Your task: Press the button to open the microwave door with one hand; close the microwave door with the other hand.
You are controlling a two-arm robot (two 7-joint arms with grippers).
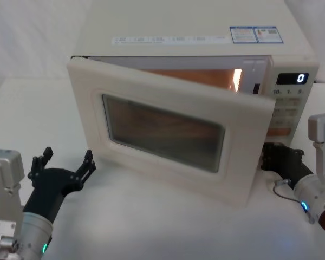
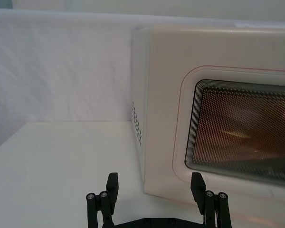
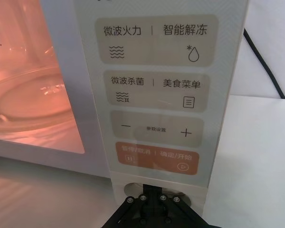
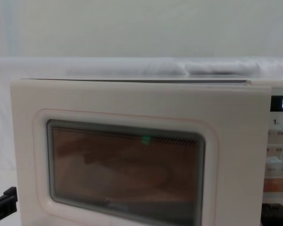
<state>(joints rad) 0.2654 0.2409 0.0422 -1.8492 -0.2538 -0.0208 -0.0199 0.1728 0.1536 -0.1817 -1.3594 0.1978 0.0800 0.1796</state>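
The right pincer [image 1: 271, 157], black and angular on a silver wrist with a blue-green light, reaches forward low over the white tabletop [image 1: 151, 227] with its tip at the bottom of the microwave's narrow keypad strip [image 3: 154, 95]; in the right wrist view its fingertips [image 3: 154, 198] sit close together against the wide cream pill-shaped button [image 3: 154, 190] just under the orange-pink rectangular key [image 3: 156, 159], so it is narrow and holds nothing. The left pincer [image 1: 65, 160], also black on a silver wrist with a green light, hangs low over the tabletop near the robot's left side, its two fingers [image 2: 113, 187] spread wide and empty, pointing toward the hinge corner of the door and standing apart from it. The large cream microwave door [image 1: 168, 135], with its rounded dark glass window and thin pink outline, is swung partly open on its left hinge, its free edge out in front of the keypad strip and near the right pincer. Behind it the cream-white boxy microwave [image 1: 206, 27] stands toward the back of the tabletop, its cavity lit orange, a glass turntable [image 3: 33, 102] inside, and its black display [image 1: 292, 78] showing 0.
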